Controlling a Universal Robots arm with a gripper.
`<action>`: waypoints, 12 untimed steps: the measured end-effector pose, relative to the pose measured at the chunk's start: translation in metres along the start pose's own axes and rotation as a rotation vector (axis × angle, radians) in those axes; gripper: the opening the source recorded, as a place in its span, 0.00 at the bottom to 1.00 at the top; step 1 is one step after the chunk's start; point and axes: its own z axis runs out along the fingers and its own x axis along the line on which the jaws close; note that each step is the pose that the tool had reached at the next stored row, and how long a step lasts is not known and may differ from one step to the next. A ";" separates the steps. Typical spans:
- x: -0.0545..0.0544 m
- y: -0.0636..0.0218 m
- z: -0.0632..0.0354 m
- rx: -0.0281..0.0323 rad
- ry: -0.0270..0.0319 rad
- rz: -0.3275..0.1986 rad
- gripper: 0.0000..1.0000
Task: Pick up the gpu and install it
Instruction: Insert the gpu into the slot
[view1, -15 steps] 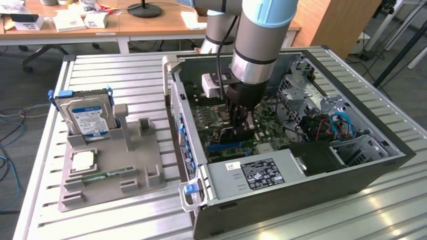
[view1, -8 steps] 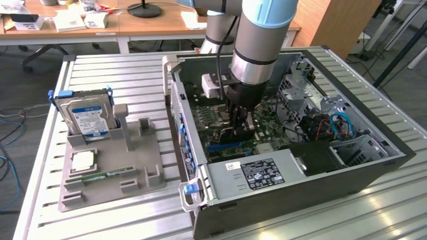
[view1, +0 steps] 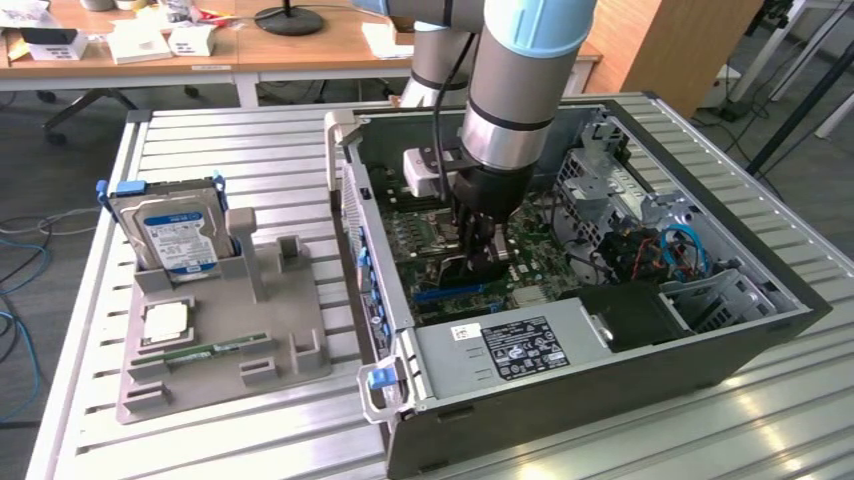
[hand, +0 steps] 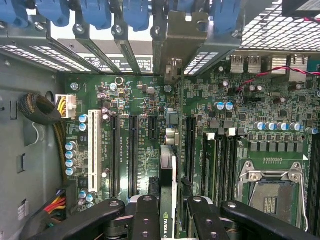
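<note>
Presently, the black two-fingered gripper (view1: 478, 258) of the grey and light-blue robot arm (view1: 527, 70) is inside the open dark grey computer case (view1: 747, 330), which lies on its side on the silver slatted metal counter (view1: 200, 150); the gripper is clenched on the gpu (view1: 470, 272), a thin flat dark circuit card held on edge over the green motherboard (view1: 434, 235).

In the wrist view the gripper (hand: 170, 212) has one of its black fingers (hand: 146, 215) on each face of the gpu (hand: 168, 170); the card is seen edge-on, and its dull metal bracket (hand: 181, 35) is at the rear slot openings, next to the blue plastic retention clips (hand: 95, 11); whether its connector sits in a slot cannot be told. Long black expansion slots (hand: 133, 150) and one white expansion slot (hand: 93, 145) lie alongside the card.

In the exterior view the gpu is near the centre of the case; the grey power supply with a black label (view1: 514, 345) is at 6 o'clock of the gripper; the blue cables (view1: 681, 245) are at 3 o'clock. At 9 o'clock of the case the grey plastic fixture tray (view1: 254, 330) rests on the counter; it carries the thick silver hard drive with blue label (view1: 167, 235) upright at its 12 o'clock end; the square silver processor chip (view1: 164, 322) lies flat and the slim green memory stick (view1: 207, 353) stands on its long edge towards 6 o'clock.
</note>
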 end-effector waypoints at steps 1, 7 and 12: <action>0.000 0.0000 0.0000 0.0000 0.0000 0.000 0.26; 0.000 0.0000 0.0006 0.0001 -0.0001 0.000 0.26; 0.000 0.0000 0.0006 -0.0001 0.0001 0.000 0.26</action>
